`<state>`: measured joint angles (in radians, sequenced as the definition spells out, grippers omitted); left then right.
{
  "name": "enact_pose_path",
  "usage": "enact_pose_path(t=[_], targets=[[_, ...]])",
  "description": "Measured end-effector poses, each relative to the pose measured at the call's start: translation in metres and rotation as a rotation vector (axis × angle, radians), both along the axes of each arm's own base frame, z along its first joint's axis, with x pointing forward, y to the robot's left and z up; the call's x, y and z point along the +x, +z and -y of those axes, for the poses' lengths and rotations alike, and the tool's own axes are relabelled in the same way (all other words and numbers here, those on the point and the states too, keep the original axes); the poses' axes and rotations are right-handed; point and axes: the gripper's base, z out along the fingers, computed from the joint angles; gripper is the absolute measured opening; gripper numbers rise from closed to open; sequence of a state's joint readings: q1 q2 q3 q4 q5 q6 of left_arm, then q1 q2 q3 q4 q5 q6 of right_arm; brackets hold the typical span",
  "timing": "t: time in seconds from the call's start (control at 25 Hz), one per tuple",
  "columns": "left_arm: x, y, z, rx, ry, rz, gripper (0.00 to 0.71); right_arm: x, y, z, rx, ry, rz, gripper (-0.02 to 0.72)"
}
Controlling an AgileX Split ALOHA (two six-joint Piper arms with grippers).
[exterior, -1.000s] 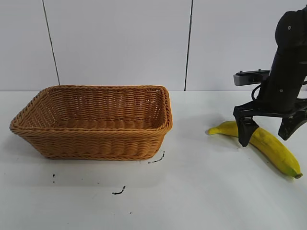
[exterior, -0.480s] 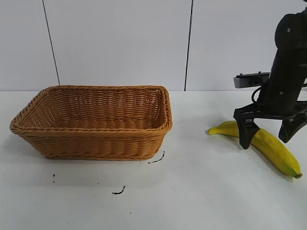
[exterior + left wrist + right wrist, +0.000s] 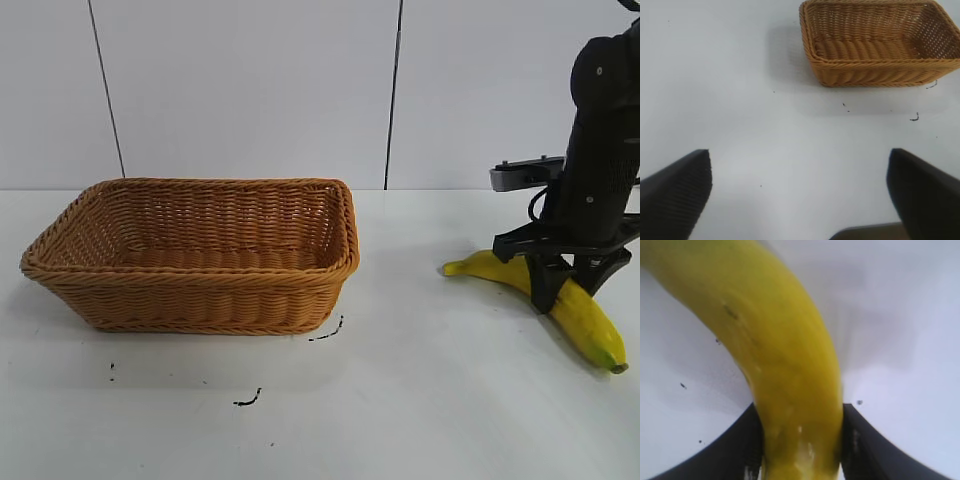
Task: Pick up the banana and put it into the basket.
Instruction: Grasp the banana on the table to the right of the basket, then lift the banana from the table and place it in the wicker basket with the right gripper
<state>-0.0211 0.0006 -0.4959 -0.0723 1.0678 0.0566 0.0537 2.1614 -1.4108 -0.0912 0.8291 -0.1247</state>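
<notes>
The yellow banana (image 3: 585, 315) lies on the white table at the right, one end pointing toward the basket. My right gripper (image 3: 560, 285) stands over its middle with both fingers closed against its sides. In the right wrist view the banana (image 3: 785, 365) fills the gap between the two black fingers (image 3: 735, 450). The tan wicker basket (image 3: 190, 300) stands at the left, apart from the banana, and holds nothing. It also shows in the left wrist view (image 3: 880, 70). My left gripper (image 3: 800, 195) is open over bare table, away from the basket.
The white table (image 3: 420, 400) has a few small black marks (image 3: 325, 333) in front of the basket. A white panelled wall stands behind. The banana's far end lies close to the right edge of the exterior view.
My right gripper's fingers have closed from wide open onto the banana's middle. The banana has shifted slightly to the right. The basket has not moved.
</notes>
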Motion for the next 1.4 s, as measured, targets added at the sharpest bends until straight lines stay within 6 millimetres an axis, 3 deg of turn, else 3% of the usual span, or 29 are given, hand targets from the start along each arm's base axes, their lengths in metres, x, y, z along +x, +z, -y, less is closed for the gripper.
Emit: enact_pose_path(t=[0.16,0.48,0.84,1.0,1.4], targets=[[0.0,0.0,0.0,0.0,0.0,0.0,0.69,0.004,0.021,0.001,-0.009,-0.005,-0.014,0.303],[0.0,0.0,0.0,0.0,0.0,0.0,0.69,0.015,0.111,-0.003,0.032,-0.042,0.029,0.303],[0.0,0.0,0.0,0.0,0.0,0.0,0.69,0.023,0.145,-0.013,0.075,-0.034,0.124,0.303],[0.0,0.0,0.0,0.0,0.0,0.0,0.69,0.026,0.16,-0.041,0.079,0.066,0.176,0.303],[0.0,0.0,0.0,0.0,0.0,0.0,0.69,0.016,0.189,-0.137,0.096,0.344,0.281,0.303]])
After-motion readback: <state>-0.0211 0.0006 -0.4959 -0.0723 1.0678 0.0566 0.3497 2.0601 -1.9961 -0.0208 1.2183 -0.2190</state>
